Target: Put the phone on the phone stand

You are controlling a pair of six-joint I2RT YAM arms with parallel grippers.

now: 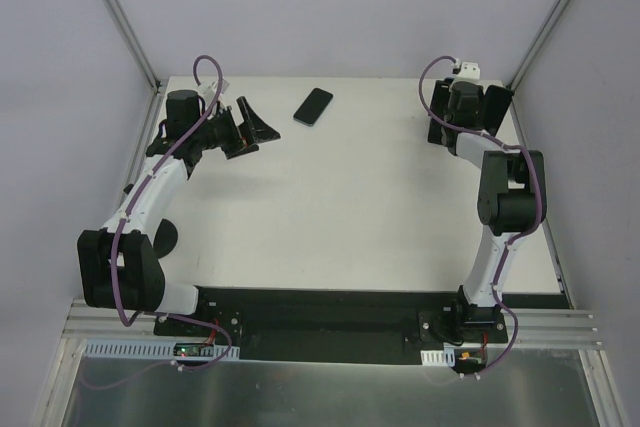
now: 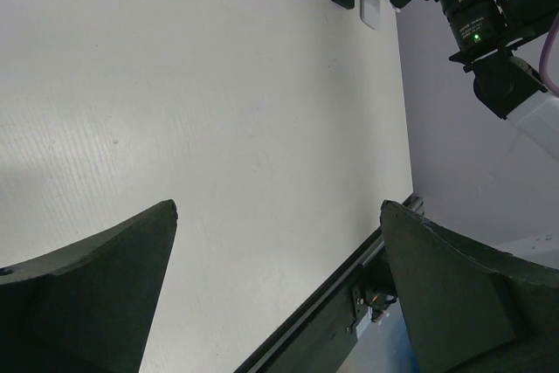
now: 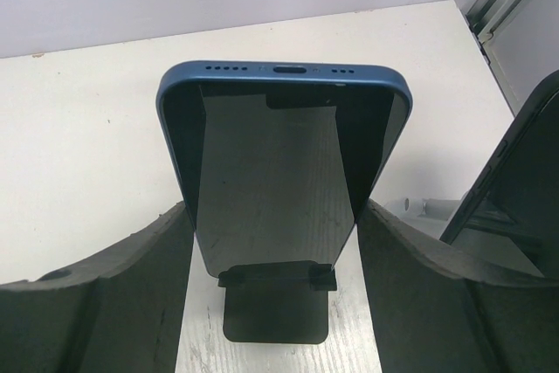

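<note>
Left gripper is sitting closest to its wrist camera, its two dark fingers spreading wide over the white table. From above, it is sitting at the table's 10 o'clock, pointing toward 3 o'clock. Just right of it, near 12 o'clock, a dark phone is lying flat and angled, apart from both arms. At 2 o'clock the right gripper is reaching down by the far corner. Its wrist camera is showing a blue phone standing upright on the black stand, the stand's lip catching its lower edge. The right fingers are flanking the blue phone's sides closely; whether they are pressing it, I cannot tell.
</note>
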